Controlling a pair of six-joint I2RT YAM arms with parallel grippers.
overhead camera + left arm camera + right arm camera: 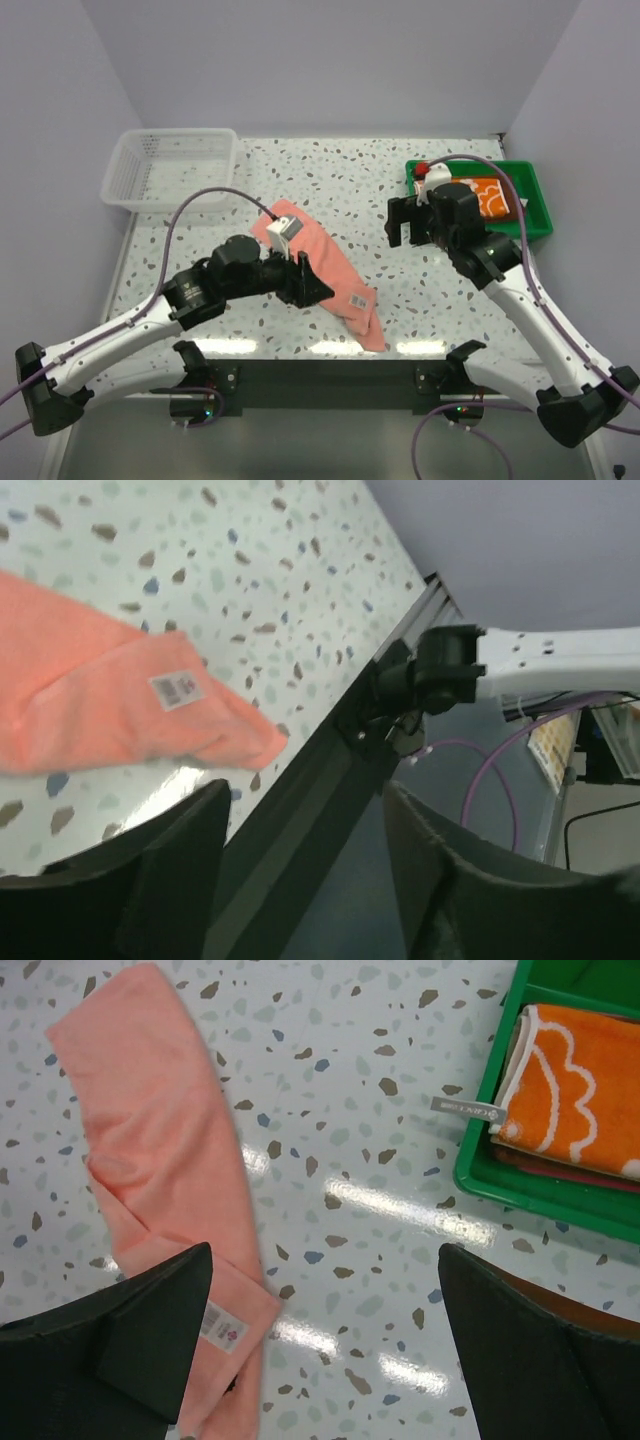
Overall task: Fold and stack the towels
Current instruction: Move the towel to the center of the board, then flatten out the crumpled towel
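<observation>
A salmon pink towel (335,280) lies on the speckled table as a long folded strip, with a white tag (177,688) near its front end. My left gripper (322,290) hovers over that front end. Its jaws stand open with nothing between them (305,870), and the towel (100,710) lies below them. My right gripper (407,232) is open above bare table (325,1350), with the salmon towel (170,1150) to its left. A folded orange towel with a white pattern (590,1090) tops a stack in the green tray (500,1185). Brown and pink edges (560,1165) show beneath it.
A white mesh basket (170,170) stands at the back left. The green tray (535,215) sits at the back right, beside the right arm. The left wrist view looks over the table's near edge (330,750) to the right arm's base and purple cables.
</observation>
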